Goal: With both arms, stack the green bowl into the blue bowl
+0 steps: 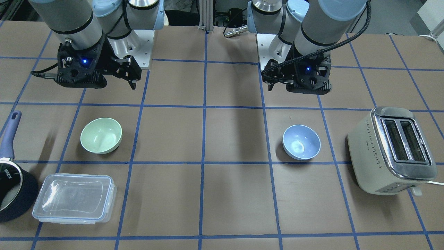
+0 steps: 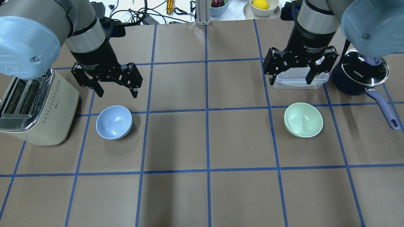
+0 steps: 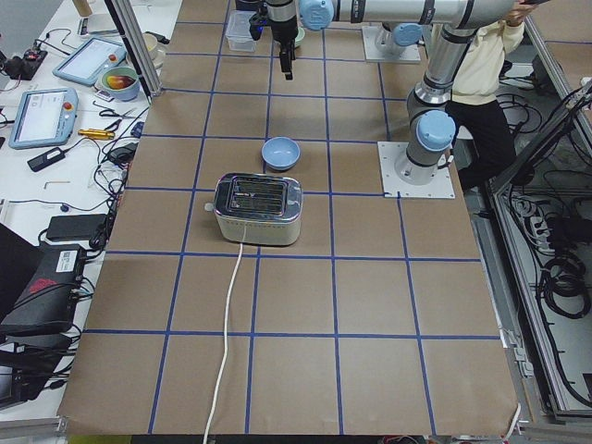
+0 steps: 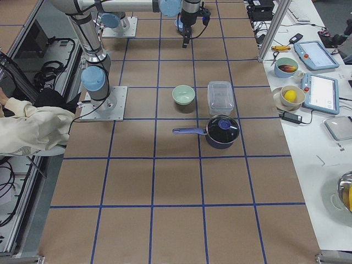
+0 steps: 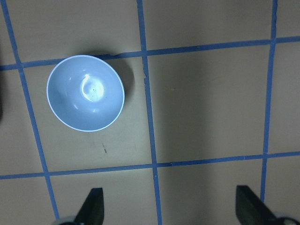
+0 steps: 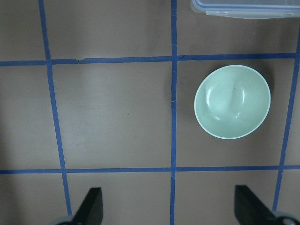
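Note:
The green bowl (image 2: 303,119) sits upright and empty on the table's right half; it also shows in the right wrist view (image 6: 232,101) and the front view (image 1: 101,135). The blue bowl (image 2: 114,122) sits upright and empty on the left half, next to the toaster; it also shows in the left wrist view (image 5: 86,92). My left gripper (image 2: 117,91) hangs open and empty above the table, to the near right of the blue bowl. My right gripper (image 2: 290,81) hangs open and empty to the near left of the green bowl. The bowls stand about three grid squares apart.
A cream toaster (image 2: 34,107) stands close to the left of the blue bowl. A clear lidded container (image 1: 74,198) and a dark saucepan (image 2: 359,74) with a purple handle lie beyond and to the right of the green bowl. Blue tape lines grid the brown table.

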You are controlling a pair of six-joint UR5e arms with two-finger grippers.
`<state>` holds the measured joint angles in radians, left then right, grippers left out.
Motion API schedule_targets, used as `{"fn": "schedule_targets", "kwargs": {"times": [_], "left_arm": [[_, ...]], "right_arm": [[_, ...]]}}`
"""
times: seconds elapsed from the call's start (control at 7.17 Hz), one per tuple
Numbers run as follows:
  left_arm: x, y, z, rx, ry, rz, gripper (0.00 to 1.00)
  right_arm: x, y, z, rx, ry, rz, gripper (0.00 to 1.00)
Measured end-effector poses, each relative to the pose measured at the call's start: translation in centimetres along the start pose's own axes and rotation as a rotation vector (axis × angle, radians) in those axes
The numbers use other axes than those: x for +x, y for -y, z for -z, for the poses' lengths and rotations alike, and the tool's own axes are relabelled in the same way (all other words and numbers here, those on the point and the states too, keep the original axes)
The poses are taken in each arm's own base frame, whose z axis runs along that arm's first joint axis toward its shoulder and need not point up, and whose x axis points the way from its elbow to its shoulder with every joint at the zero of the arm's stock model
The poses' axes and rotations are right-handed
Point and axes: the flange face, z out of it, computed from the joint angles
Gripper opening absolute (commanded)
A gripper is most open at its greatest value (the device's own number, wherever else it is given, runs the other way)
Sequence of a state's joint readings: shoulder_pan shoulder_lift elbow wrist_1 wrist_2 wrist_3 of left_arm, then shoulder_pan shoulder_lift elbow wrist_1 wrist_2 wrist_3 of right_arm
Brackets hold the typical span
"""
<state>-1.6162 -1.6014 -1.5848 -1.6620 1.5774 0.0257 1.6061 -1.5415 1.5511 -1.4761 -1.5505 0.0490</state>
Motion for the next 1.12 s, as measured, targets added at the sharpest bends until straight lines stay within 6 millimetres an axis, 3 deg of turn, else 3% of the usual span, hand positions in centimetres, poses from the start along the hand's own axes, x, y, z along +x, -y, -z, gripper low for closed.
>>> {"fn": "schedule_targets", "kwargs": {"times": [0.84, 1.12], "left_arm": [[-0.3, -0.1, 0.1, 0.004, 0.000, 0.005, 1.00], [-1.7, 0.4, -0.5, -0.006, -0.004, 0.023, 1.00]], "right_arm": [[0.2, 0.0, 0.1, 0.000, -0.013, 0.000, 1.00], [0.2, 0.0, 0.1, 0.001, -0.017, 0.000, 1.00]]}}
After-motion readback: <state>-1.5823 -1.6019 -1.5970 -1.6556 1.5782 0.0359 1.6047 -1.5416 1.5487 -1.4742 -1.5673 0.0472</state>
